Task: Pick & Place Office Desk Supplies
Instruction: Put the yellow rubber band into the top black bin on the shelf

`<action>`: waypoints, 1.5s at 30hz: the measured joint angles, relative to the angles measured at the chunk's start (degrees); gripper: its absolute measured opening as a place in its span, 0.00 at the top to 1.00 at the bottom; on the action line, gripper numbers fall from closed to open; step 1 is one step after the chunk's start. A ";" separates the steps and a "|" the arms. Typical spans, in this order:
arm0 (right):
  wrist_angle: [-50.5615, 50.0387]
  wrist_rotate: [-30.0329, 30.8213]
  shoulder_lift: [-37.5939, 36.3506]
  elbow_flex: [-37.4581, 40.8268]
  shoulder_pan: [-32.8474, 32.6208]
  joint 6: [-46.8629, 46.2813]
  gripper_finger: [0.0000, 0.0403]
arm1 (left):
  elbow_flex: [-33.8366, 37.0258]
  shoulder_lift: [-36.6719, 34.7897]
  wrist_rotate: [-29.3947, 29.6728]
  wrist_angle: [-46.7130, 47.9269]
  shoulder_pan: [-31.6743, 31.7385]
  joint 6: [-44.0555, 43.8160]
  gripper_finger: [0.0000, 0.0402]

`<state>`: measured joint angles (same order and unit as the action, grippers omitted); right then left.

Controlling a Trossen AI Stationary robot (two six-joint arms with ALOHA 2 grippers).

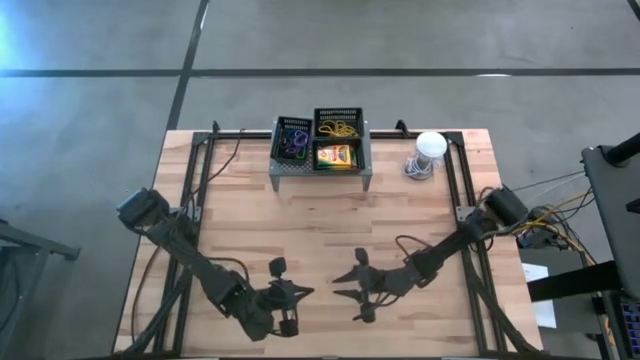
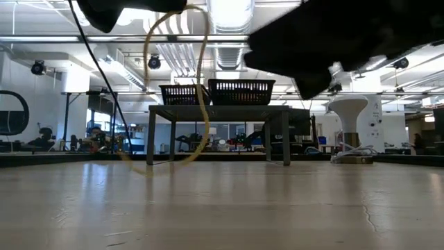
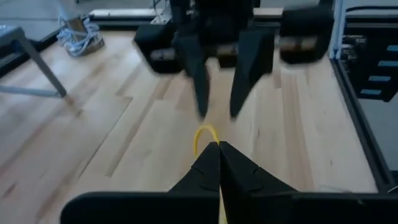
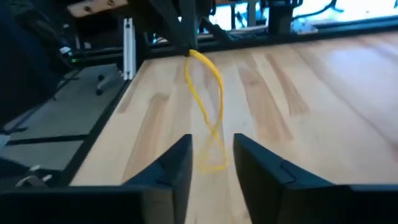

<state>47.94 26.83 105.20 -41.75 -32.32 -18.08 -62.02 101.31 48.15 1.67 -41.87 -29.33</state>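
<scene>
Your left pincer clamped on yellow rubber band, band dangling above worktop. Your right pincer faces it, fingers parted, band hanging just ahead, between fingertips.

No legible text, labels or numbers anywhere.

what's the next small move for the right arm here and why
Probably close the right end effector on the yellow rubber band. The band hangs from the shut left end effector and drops between the right one's open fingers, ready for a handover.
</scene>
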 joint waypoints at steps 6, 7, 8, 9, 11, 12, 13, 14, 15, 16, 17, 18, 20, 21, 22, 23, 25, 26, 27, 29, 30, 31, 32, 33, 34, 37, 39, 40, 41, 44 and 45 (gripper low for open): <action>2.25 0.15 7.41 -8.64 1.48 6.40 0.60 | 0.03 -0.02 -0.57 -1.85 0.38 2.79 1.00; 2.12 0.14 8.56 -10.00 1.73 6.41 0.58 | 0.04 -0.02 -0.57 -2.25 0.43 3.16 1.00; 1.93 0.10 9.81 -11.50 2.00 6.38 0.58 | 0.04 -0.02 -0.59 -2.41 0.44 3.66 1.00; 1.97 -0.21 11.07 -13.12 2.24 6.64 0.57 | 0.04 -0.02 -0.57 -2.45 0.45 3.91 1.00; 1.83 -1.23 12.98 -15.49 2.42 8.75 0.56 | 0.04 -0.02 -0.27 -2.43 0.57 4.05 1.00; 1.91 -1.41 13.92 -16.77 2.43 9.49 0.56 | 0.04 -0.02 0.15 -2.45 0.57 4.07 1.00; 1.99 -1.60 14.62 -17.74 2.39 10.05 0.57 | 0.04 -0.02 0.57 -2.49 0.57 4.07 1.00; 1.74 -1.81 14.89 -18.19 2.31 10.68 0.59 | 0.04 -0.02 1.01 -2.79 0.59 4.19 1.00; 1.51 -1.78 15.24 -18.74 2.22 10.96 0.61 | 0.04 -0.02 1.27 -3.02 0.59 4.30 1.00; 1.74 -1.88 15.60 -19.40 2.18 11.05 0.64 | 0.04 -0.02 1.45 -3.22 0.61 4.45 1.00; 1.78 -1.96 15.63 -19.53 2.17 11.08 0.67 | 0.04 -0.02 1.56 -3.41 0.61 4.78 1.00; 1.53 -1.89 15.50 -19.54 2.18 11.18 0.71 | 0.04 -0.02 1.57 -3.54 0.59 5.06 1.00; 1.62 -1.83 15.51 -19.64 2.22 11.16 0.81 | 0.04 -0.29 1.55 -3.58 0.59 5.18 1.00; 1.72 -1.78 15.46 -19.58 2.24 11.23 0.86 | 0.04 -0.62 1.55 -3.58 0.59 5.19 1.00; 1.49 -1.78 15.12 -19.39 2.28 11.25 0.91 | 0.05 -1.14 1.54 -3.52 0.59 5.24 1.00; 1.45 -1.78 14.75 -19.15 2.28 11.27 0.94 | 0.07 -1.73 1.32 -3.36 0.61 5.30 0.99; 1.62 -1.54 13.97 -18.70 2.24 10.81 0.96 | 0.07 -3.39 0.88 -2.79 0.59 5.38 0.96; 1.60 -1.24 13.33 -18.28 2.22 10.43 0.97 | 0.07 -4.35 0.52 -1.84 0.59 5.38 0.94; 1.50 -1.07 12.59 -17.70 2.20 10.35 0.97 | 0.07 -5.37 -0.18 -1.26 0.59 5.42 0.90; 0.48 -0.75 11.20 -17.09 2.21 9.54 0.98 | 0.07 -7.62 -2.02 1.08 0.59 5.41 0.82; -1.34 -0.26 9.96 -16.81 2.24 8.46 0.98 | 0.07 -8.67 -2.96 2.33 0.59 5.37 0.78; -4.65 0.27 8.39 -16.53 2.29 7.32 0.98 | 0.07 -9.63 -3.69 3.56 0.59 5.31 0.74; -7.97 0.38 6.87 -16.50 2.55 6.24 0.98 | 0.16 -10.62 -4.51 5.01 0.59 4.97 0.70; -12.19 0.39 5.18 -16.89 2.85 5.04 0.98 | 0.28 -11.58 -4.93 6.70 0.59 4.60 0.67; -17.33 0.66 3.05 -17.08 2.98 4.20 0.98 | 0.44 -12.53 -5.21 8.16 0.59 4.15 0.64; -31.95 3.09 -2.26 -19.28 3.54 2.15 0.98 | 0.47 -14.82 -5.34 13.68 0.55 1.83 0.57; -40.96 4.68 -5.86 -20.45 4.01 1.81 0.98 | 0.50 -15.39 -5.18 16.23 0.55 -1.84 0.54; -44.17 5.16 -7.26 -21.51 4.47 2.36 0.98 | 0.50 -15.57 -4.78 17.48 0.55 -3.61 0.53; -47.09 5.69 -8.80 -22.45 5.01 3.10 0.98 | 0.60 -15.62 -4.48 18.54 0.55 -4.75 0.53; -54.63 7.93 -13.36 -25.63 7.73 6.40 0.98 | 0.61 -15.43 -4.44 18.29 0.61 -6.17 0.52; -55.56 8.11 -14.86 -26.65 8.97 8.18 0.98 | 0.61 -15.27 -4.52 18.28 0.61 -6.25 0.53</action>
<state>-7.62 34.94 90.34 -68.39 -23.35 -9.89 -61.41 86.05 43.62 19.95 -41.25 -35.58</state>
